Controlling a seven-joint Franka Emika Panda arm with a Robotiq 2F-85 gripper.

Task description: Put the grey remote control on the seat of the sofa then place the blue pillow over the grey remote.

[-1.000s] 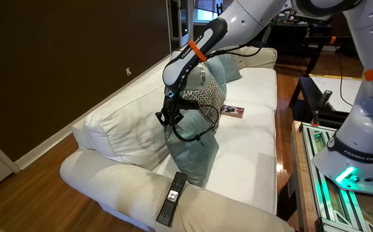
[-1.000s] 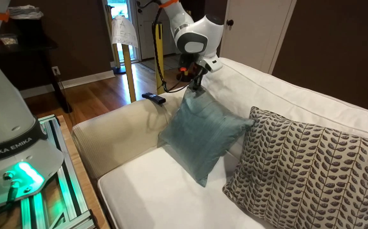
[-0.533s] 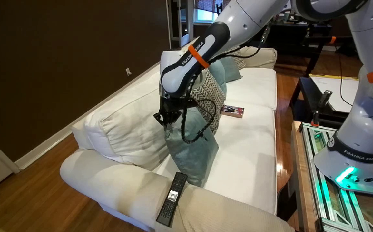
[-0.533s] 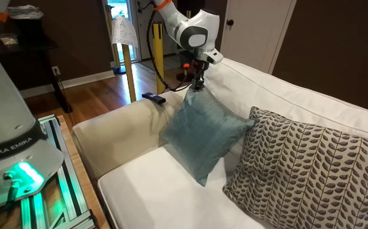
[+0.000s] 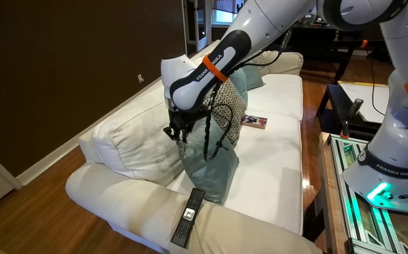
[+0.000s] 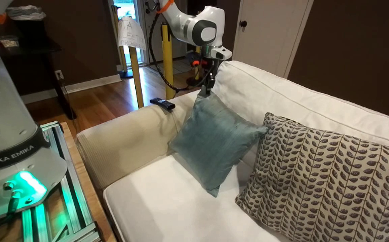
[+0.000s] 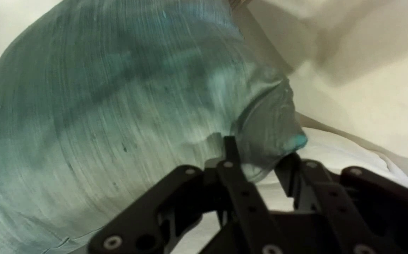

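Note:
The blue pillow (image 6: 214, 141) leans on one corner against the sofa back, near the armrest, in both exterior views (image 5: 207, 176). It fills much of the wrist view (image 7: 119, 123). The cream-white sofa's seat (image 6: 181, 211) lies under it. My gripper (image 7: 256, 151) is at the pillow's top corner (image 6: 209, 87), fingers pointing down. The fingers stand partly apart with the creased corner between their tips. Whether they press on it cannot be told. The grey remote control does not show in any view now.
A longer black remote (image 5: 188, 215) lies on the armrest (image 5: 126, 197). A leaf-patterned pillow (image 6: 325, 174) stands beside the blue pillow. Farther along are a knit pillow (image 5: 228, 106), other teal pillows (image 5: 253, 74) and a book (image 5: 254, 121). A bench (image 5: 325, 197) carries the arm base.
My wrist has tilted from slanted to more upright, pivoting about the pillow's top corner. The fingertips have shifted only slightly. The pillow has barely moved.

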